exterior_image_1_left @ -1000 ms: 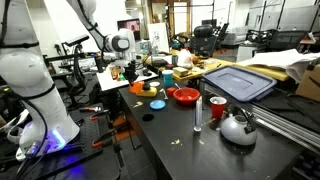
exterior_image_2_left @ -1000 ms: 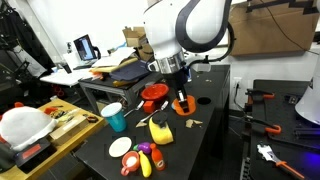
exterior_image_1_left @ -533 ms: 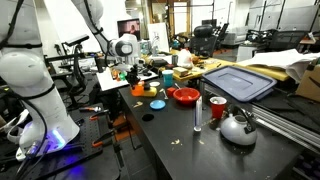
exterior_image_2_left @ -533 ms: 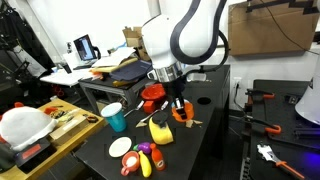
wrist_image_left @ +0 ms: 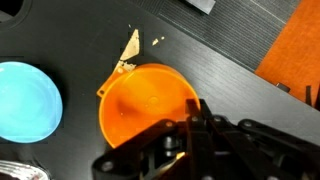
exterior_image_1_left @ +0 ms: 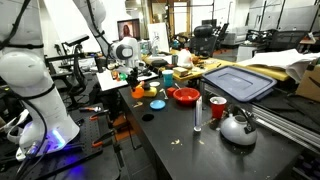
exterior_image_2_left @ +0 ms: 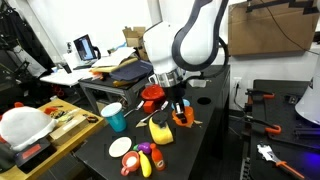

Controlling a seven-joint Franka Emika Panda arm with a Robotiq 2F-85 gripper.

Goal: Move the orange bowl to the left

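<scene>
The small orange bowl fills the middle of the wrist view. It also shows in both exterior views, near the edge of the black table, just above or on the surface. My gripper is shut on the bowl's rim, with one finger inside the bowl. The gripper is seen from outside in both exterior views. The larger red bowl stands apart behind it.
A light blue disc lies beside the orange bowl. A yellow block, a teal cup, a white plate and some toy food are nearby. A kettle and a red cup stand farther along.
The gripper has carried the orange bowl a little downward, toward the table surface near the table's edge. Nothing else has moved.
</scene>
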